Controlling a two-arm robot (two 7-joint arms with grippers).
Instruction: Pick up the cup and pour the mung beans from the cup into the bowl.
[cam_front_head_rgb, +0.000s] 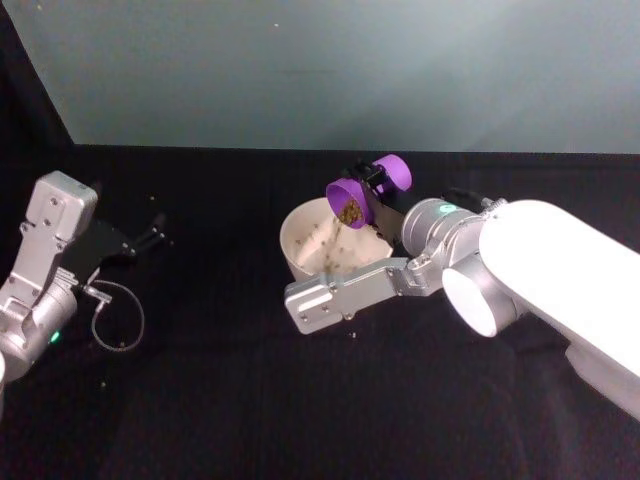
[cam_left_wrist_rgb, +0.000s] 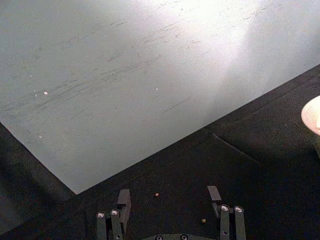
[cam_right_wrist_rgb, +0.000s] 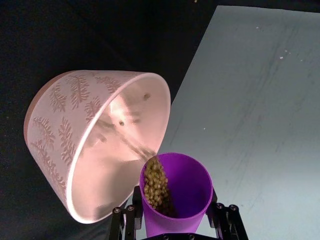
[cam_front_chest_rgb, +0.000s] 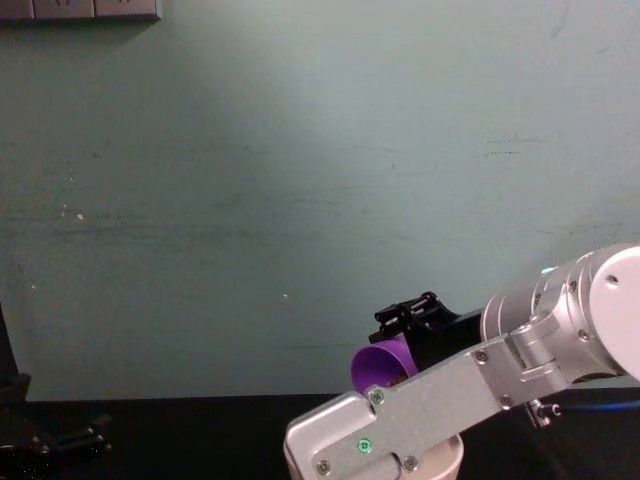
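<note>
- Right pincer (cam_right_wrist_rgb: 175, 227) pinches the cup (cam_front_head_rgb: 392, 172) around its middle, one finger on each side. It holds the cup tipped, mouth down toward the bowl (cam_front_head_rgb: 300, 262).
- The cup hangs above the bowl's far right rim, not touching it.
- Mung beans (cam_right_wrist_rgb: 156, 182) are heaped at the low lip, and a thin stream falls into the bowl. A good share is in the cup yet.
- The stream lands toward mid-bowl rather than close to the rim. A large drift outward would likely send grains over the edge.
- Risk: a sharper tilt could dump the heap at once, and the grains would bounce off the hard inner wall.
- Stray grains (cam_left_wrist_rgb: 157, 194) lying on the black bench (cam_front_head_rgb: 250, 400) suggest beans scatter easily here.
- Risk: the cup is smooth and tapered, so it may slide in the pinch when steeply tipped.
- The right arm's link lies just beside the bowl's near wall, and a nudge could shift the bowl.
- Left pincer (cam_left_wrist_rgb: 168, 197) is spread and parked far left, well apart from the bowl.
</note>
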